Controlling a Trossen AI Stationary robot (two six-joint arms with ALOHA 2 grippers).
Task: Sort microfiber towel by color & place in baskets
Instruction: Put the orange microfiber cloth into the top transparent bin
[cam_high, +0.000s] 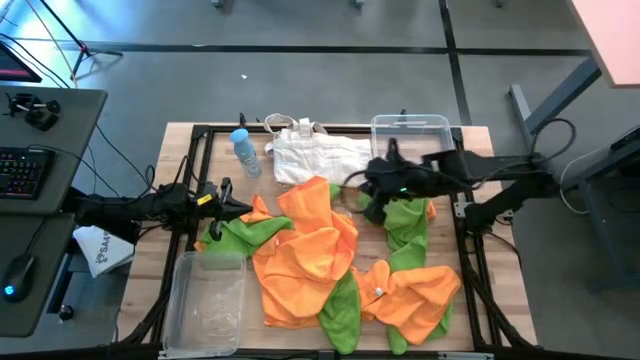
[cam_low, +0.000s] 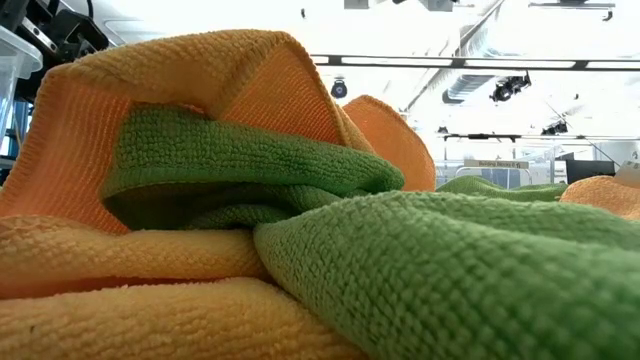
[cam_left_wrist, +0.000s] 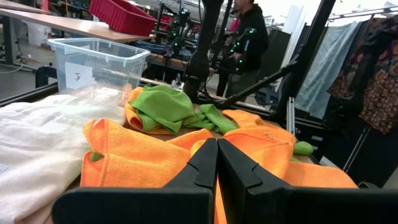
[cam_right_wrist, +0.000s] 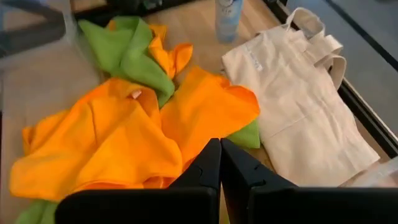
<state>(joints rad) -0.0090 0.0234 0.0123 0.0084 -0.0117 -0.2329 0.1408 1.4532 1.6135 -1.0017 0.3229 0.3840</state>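
The microfiber towels (cam_high: 320, 260) lie in one loose, crumpled heap across the centre and lower right of the desk (cam_high: 500, 270) in the high view, orange and green cloths overlapping. The heap runs roughly from upper left to lower right of that frame; no single cloth lies flat, so individual edges and long axes cannot be made out. A green towel (cam_high: 240, 232) sits at the left edge of the heap, and another green towel (cam_high: 405, 220) at its upper right.

One clear basket (cam_high: 207, 303) stands at the lower left of the high view, its long axis up and down the frame. The second basket (cam_high: 410, 128) stands at the upper centre-right, partly hidden behind the right arm. No towel shows inside either.

The left gripper (cam_high: 232, 205) reaches in horizontally from the left, its fingers (cam_left_wrist: 205, 165) pressed together with nothing between them, the tips at the heap's left edge. The right gripper (cam_high: 372, 203) reaches in from the right, above the heap's upper right part, fingers (cam_right_wrist: 208, 165) likewise closed on nothing.

A white fabric bag (cam_high: 320, 155) lies at the upper centre, a bottle (cam_high: 245, 150) just left of it.

The low view is filled by towel folds; the right arm is out of sight there, and only dark parts of the left arm show at the top-left corner.
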